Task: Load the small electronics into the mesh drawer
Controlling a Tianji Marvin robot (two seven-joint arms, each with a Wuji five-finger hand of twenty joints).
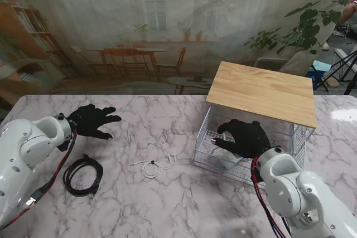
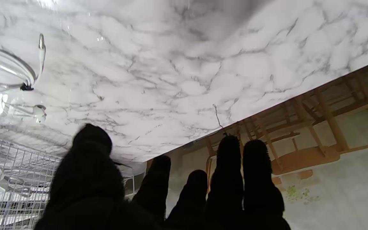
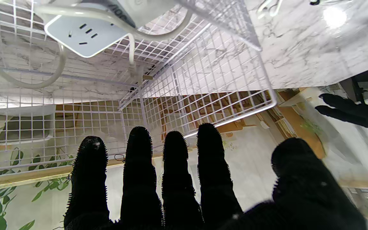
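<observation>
Two black-gloved hands are working over the marble table [image 1: 167,204], and neither is holding anything. The right hand [image 1: 245,137] is hovering over the open mesh drawer [image 1: 207,147], which is pulled out from under a wooden top [image 1: 262,90]; its fingers [image 3: 139,166] are stretched out and slightly apart above the wire floor. A white power strip [image 3: 85,35] with its looped cord is lying inside the drawer. The left hand [image 1: 92,120] is hanging over the far left of the table with fingers [image 2: 228,172] spread, touching nothing. White earphones [image 1: 155,166] in a loose coil are lying on the marble just left of the drawer. A coiled black cable [image 1: 82,175] is sitting nearer to me, beside the left arm.
</observation>
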